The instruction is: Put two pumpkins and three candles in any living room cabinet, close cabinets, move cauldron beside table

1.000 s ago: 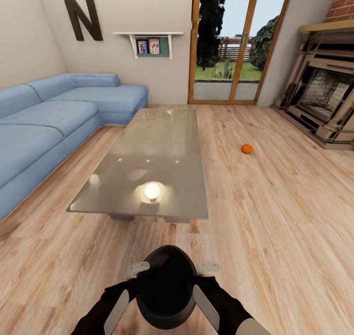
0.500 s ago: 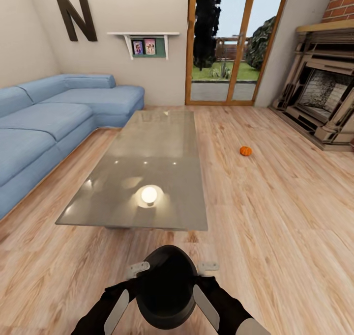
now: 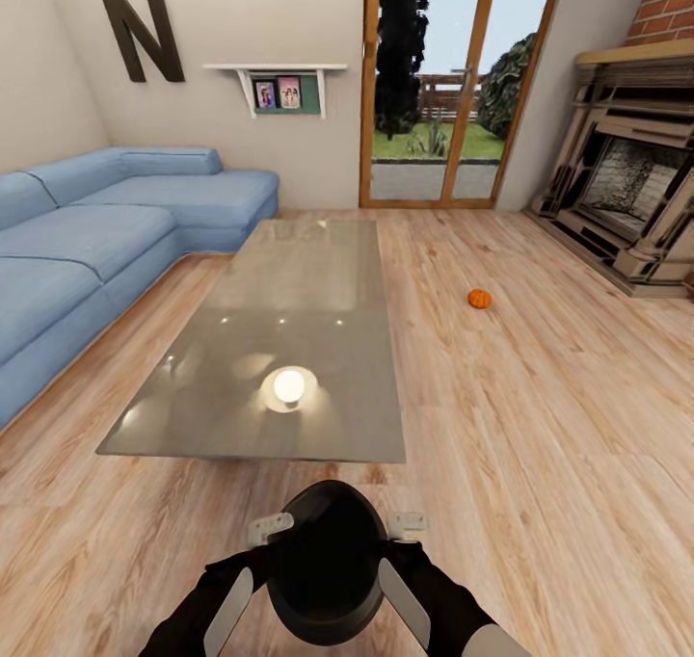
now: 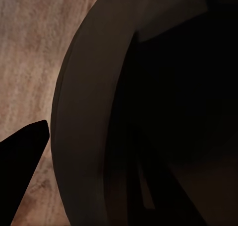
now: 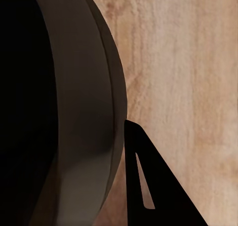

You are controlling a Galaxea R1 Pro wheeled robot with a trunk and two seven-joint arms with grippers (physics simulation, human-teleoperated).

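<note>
The black cauldron (image 3: 326, 561) hangs low in front of me, over the wood floor. My left gripper (image 3: 273, 525) and right gripper (image 3: 405, 522) are each shut on its rim from opposite sides. In the left wrist view a dark finger (image 4: 22, 156) lies outside the cauldron wall (image 4: 89, 112). The right wrist view shows a finger (image 5: 148, 186) against the cauldron's outer wall (image 5: 84, 112). The glass-topped table (image 3: 318, 252) stands just ahead, its near edge a short way beyond the cauldron. One orange pumpkin (image 3: 479, 298) sits on the floor to the table's right.
A blue corner sofa (image 3: 87, 243) runs along the left of the table. A fireplace (image 3: 636, 195) fills the right wall and glass doors (image 3: 434, 89) stand at the back. Bare wood floor (image 3: 540, 426) stretches to the right of the table.
The whole view has shifted as I rolled forward: the table's near edge has come closer. The cauldron stays held the same way between both grippers.
</note>
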